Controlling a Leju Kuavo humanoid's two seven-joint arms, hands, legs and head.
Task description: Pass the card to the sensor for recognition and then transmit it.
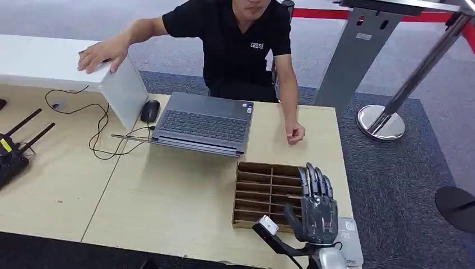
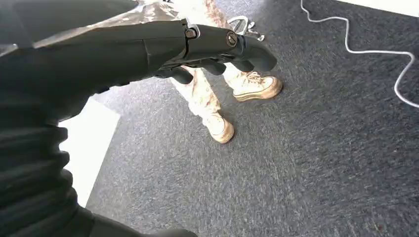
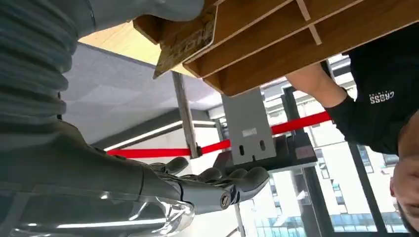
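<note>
Hovering over the wooden tray [image 1: 257, 190] at the table's 5 o'clock corner, my right hand [image 1: 318, 210] lies flat, fingers stretched straight and close together toward 12 o'clock. In the right wrist view the card [image 3: 185, 42] sits at the tray's edge with my thumb [image 3: 163, 7] against it. The long fingers are well apart from it, so I cannot tell whether I truly hold it. The white sensor [image 1: 350, 235] lies just beside the tray at its 4 o'clock, partly under my wrist.

My left hand [image 2: 197, 47] hangs over grey carpet [image 2: 296, 163], fingers stretched nearly straight, holding nothing.

A laptop [image 1: 204, 123] sits at the tray's 11 o'clock. A person [image 1: 241, 45] sits behind it, one fist [image 1: 295, 133] on the table at the tray's 12 o'clock.
</note>
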